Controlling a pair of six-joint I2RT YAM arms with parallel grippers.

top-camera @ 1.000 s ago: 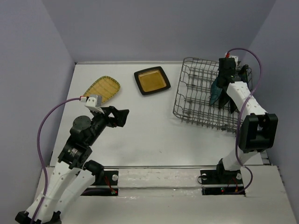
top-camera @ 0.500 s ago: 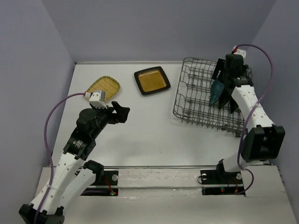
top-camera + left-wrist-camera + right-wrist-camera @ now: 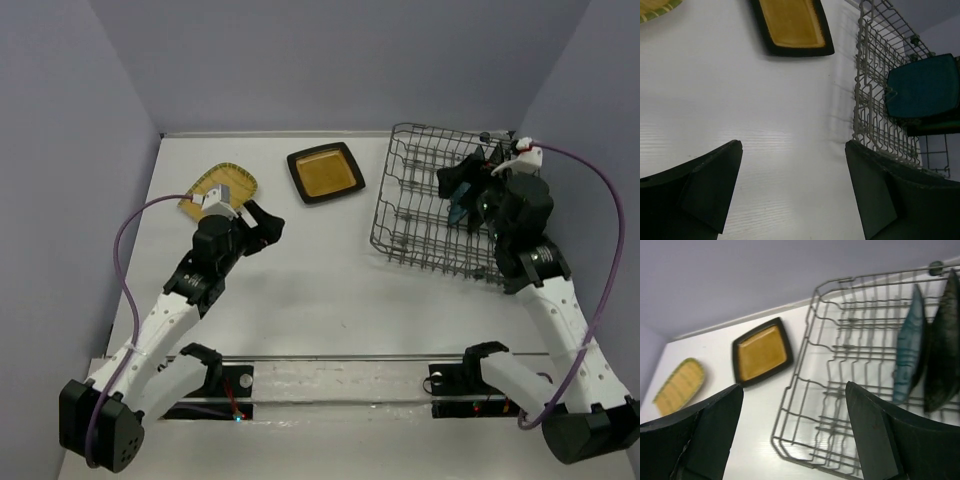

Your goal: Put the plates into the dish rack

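- Progress: roughly half done by my read. A teal plate (image 3: 909,357) and a darker plate (image 3: 942,352) stood on edge between the tines of the dish rack (image 3: 420,215), at the far right corner of the bench (image 3: 740,90). A third plate could not be confirmed there.
- Amber plate (image 3: 325,173) lay flat near the middle of the far edge, not yet loaded.
- Yellow-tan gridded plate (image 3: 237,180) lay flat toward the far left corner, not yet loaded.
- Left pincer (image 3: 794,146) gaped wide and empty, close beside the gridded plate.
- Right pincer (image 3: 794,387) gaped wide and empty, over the rack.
- Rack was grey wire, rectangular, with upright tines.
- Plates were squarish with rounded corners and looked glazed. The amber one had a dark rim; the gridded one showed ruled lines.
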